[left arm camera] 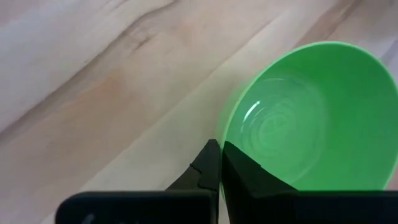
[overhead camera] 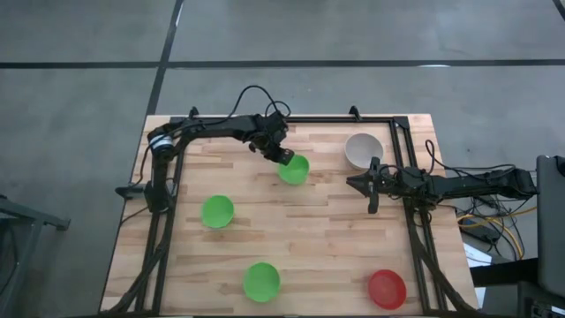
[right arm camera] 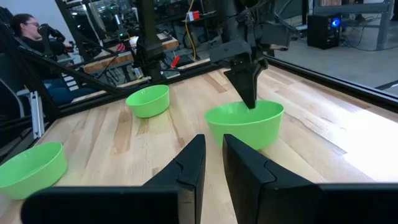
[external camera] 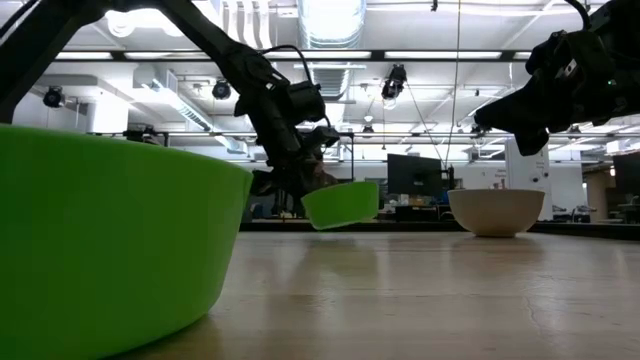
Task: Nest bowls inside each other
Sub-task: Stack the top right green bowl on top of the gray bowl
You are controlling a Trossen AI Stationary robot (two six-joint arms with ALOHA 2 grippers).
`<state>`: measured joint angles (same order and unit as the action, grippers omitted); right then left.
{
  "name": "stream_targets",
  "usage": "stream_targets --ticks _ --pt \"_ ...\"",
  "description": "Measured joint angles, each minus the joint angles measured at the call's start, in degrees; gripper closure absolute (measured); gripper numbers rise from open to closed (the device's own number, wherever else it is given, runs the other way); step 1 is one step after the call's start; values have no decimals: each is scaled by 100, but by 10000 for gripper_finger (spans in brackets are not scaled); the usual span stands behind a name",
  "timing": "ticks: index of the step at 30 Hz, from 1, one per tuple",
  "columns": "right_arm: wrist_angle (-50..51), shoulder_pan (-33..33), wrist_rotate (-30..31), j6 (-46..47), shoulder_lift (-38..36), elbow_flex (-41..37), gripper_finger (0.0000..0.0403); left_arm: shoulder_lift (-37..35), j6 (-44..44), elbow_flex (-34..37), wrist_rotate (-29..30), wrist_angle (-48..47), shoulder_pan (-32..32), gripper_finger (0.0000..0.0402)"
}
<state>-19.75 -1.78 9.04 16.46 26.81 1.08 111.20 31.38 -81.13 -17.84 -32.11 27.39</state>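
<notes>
Left arm stretched across the far side of the table, elbow bent, wrist angled downward, left gripper [overhead camera: 284, 157] with fingers [left arm camera: 239, 171] pinched together on the rim of a green bowl [overhead camera: 294, 170], one finger inside and one outside. Right arm reaching in from its own side, held level above the tabletop, right gripper [overhead camera: 372, 194] in the air with its two fingers [right arm camera: 189, 163] pointing forward, a narrow gap between them, gripping nothing.
</notes>
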Motion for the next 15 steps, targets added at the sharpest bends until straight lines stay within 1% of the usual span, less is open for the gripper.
stream_targets --ticks 2,5,7,11,15 --pt "-1 0 0 0 1 0 349 0 -158 -199 266 -292 -26 397" --pt "0 0 0 -1 2 -2 349 0 -496 -652 1053 -1109 -85 398" --pt "-2 0 0 1 2 0 349 -1 -677 -990 1340 -1582 -109 399" --pt "-1 0 0 -1 2 0 349 -2 -781 -1557 1277 -2142 -125 399" --pt "0 0 0 -1 2 0 349 -2 -775 -1893 1278 -2366 -174 399"
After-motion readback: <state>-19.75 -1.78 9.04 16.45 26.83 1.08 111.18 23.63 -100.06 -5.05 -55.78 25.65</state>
